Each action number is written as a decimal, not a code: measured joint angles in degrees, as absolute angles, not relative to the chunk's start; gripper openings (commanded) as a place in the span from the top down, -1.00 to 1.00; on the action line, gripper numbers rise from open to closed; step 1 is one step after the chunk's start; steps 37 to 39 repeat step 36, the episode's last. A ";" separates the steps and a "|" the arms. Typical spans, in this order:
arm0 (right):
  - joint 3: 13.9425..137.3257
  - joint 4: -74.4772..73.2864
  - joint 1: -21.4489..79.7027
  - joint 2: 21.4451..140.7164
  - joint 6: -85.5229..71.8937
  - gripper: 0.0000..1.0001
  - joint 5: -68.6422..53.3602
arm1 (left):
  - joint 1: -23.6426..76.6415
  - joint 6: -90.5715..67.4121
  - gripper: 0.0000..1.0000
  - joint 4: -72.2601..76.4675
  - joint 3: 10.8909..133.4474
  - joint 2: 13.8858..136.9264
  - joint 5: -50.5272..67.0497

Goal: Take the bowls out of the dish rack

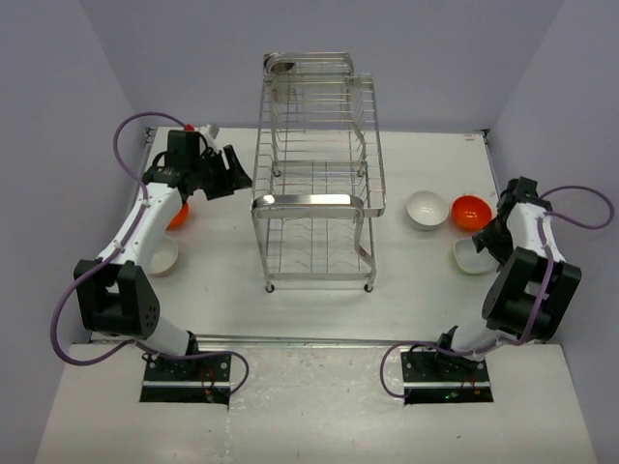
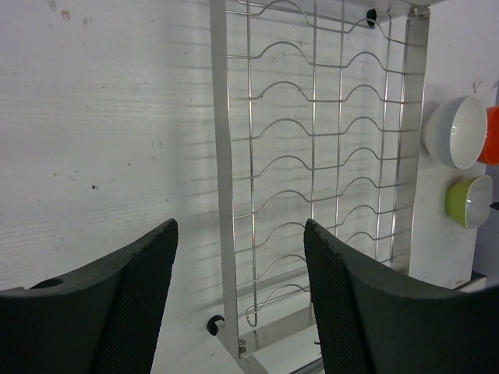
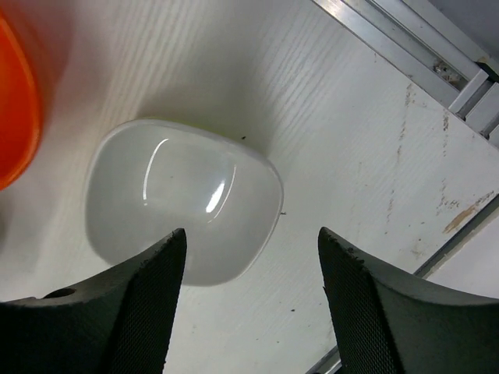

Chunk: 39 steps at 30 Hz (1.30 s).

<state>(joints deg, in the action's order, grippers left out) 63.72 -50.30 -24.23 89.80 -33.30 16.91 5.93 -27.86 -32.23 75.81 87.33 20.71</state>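
The chrome wire dish rack (image 1: 317,174) stands mid-table, and I see no bowl in it; its lower wire tier fills the left wrist view (image 2: 312,156). My left gripper (image 1: 237,174) is open and empty, left of the rack (image 2: 242,300). An orange bowl (image 1: 177,217) and a beige bowl (image 1: 162,256) sit by the left arm. A white bowl (image 1: 427,210) (image 2: 456,131), an orange bowl (image 1: 472,211) (image 3: 12,117) and a lime-green bowl with a pale inside (image 1: 474,257) (image 2: 470,200) (image 3: 183,199) sit at the right. My right gripper (image 1: 490,242) (image 3: 253,300) is open just above the lime-green bowl.
The table's aluminium edge rail (image 3: 437,54) runs close beside the right gripper. The purple walls close in the table at the back and on both sides. The left arm's forearm lies over the orange bowl on the left.
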 measured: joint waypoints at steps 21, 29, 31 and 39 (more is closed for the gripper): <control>79.33 -51.27 -2.02 72.20 -29.78 -0.98 0.08 | 5.91 -25.54 -0.33 -36.27 78.04 87.39 14.63; 70.08 -47.94 1.56 64.40 -26.89 -0.98 -7.05 | 5.91 -21.45 -0.47 -39.00 78.72 85.12 8.19; 68.47 -47.24 2.52 63.33 -26.52 -0.98 -7.75 | 5.91 -20.71 -0.51 -39.18 78.76 84.18 6.74; 65.69 -46.96 4.14 60.99 -25.61 -0.98 -8.49 | 5.89 -19.84 -0.56 -39.22 78.76 83.31 5.13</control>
